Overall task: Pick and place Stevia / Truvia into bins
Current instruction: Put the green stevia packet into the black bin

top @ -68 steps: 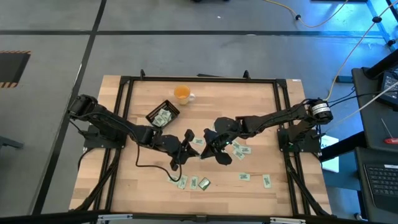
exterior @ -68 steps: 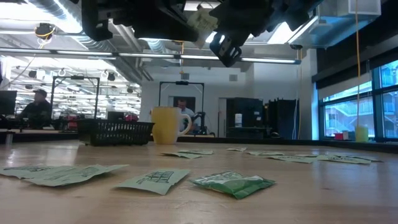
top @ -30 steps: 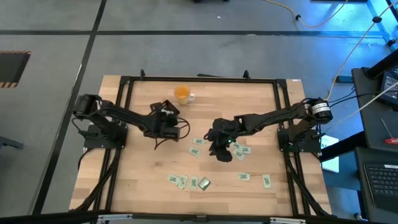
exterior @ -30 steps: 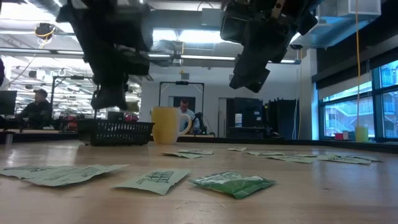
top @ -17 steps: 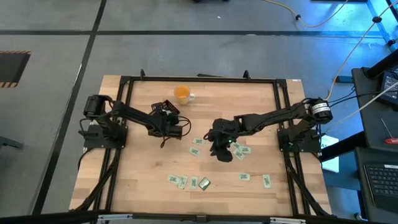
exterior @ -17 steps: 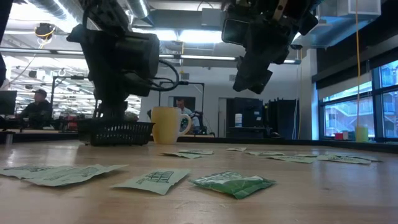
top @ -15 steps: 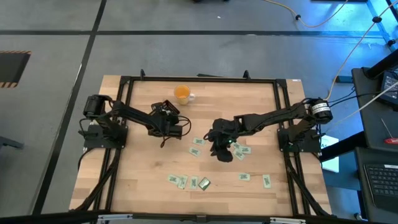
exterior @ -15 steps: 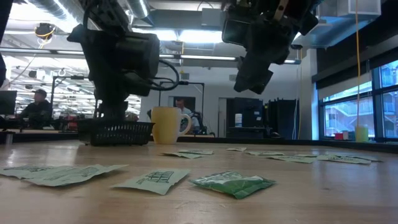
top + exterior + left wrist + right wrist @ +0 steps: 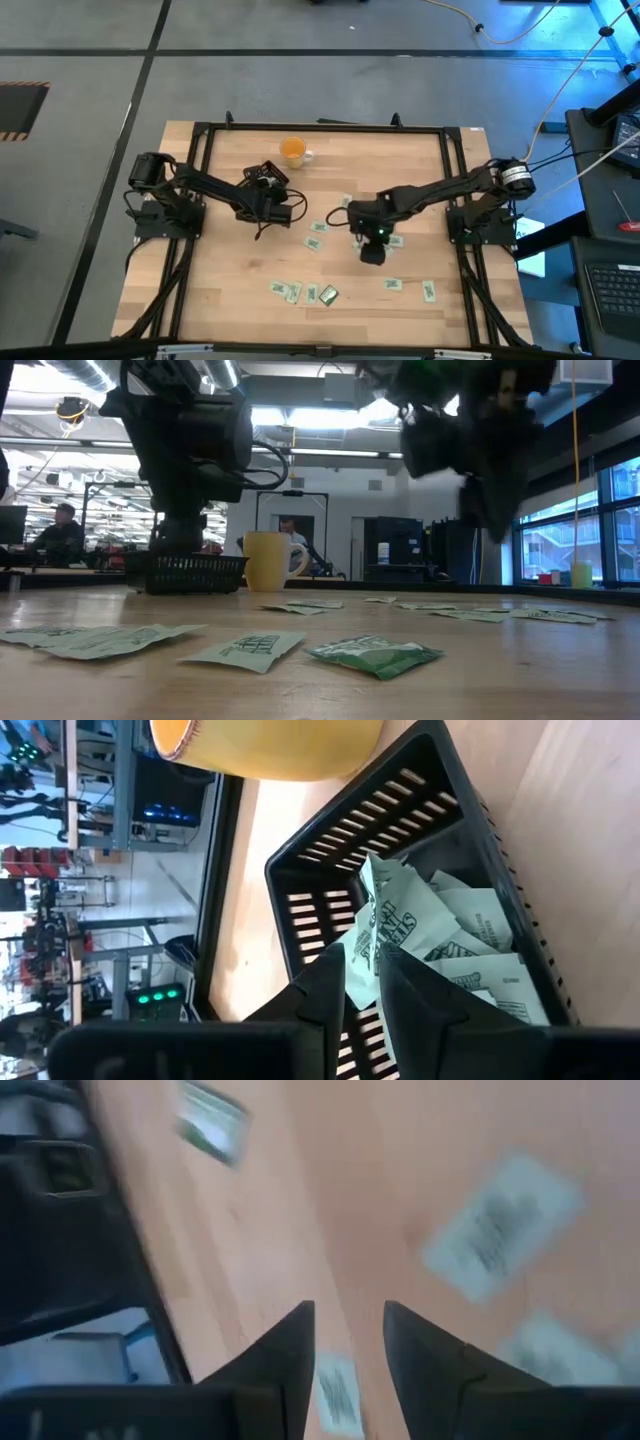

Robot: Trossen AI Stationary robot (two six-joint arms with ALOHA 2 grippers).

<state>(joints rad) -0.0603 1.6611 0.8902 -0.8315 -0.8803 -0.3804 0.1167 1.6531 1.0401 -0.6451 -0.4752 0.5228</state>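
Two dark jointed arms [image 9: 205,187], black cables, silver motor cap on right.

Your left arm reaches in from the left edge, elbow bent, forearm running toward the far-left part of the table. Left gripper [image 9: 266,188] hangs low there, wrist turned down. In its wrist view the two dark fingers [image 9: 340,995] stand slightly apart with a narrow gap between them.

Your right arm stretches in from the right edge in a long, nearly straight line toward the table's middle. Right gripper [image 9: 371,250] points down and toward the near edge, above the surface. Its fingers [image 9: 290,1355] are parted with clear space between them, nothing gripped.
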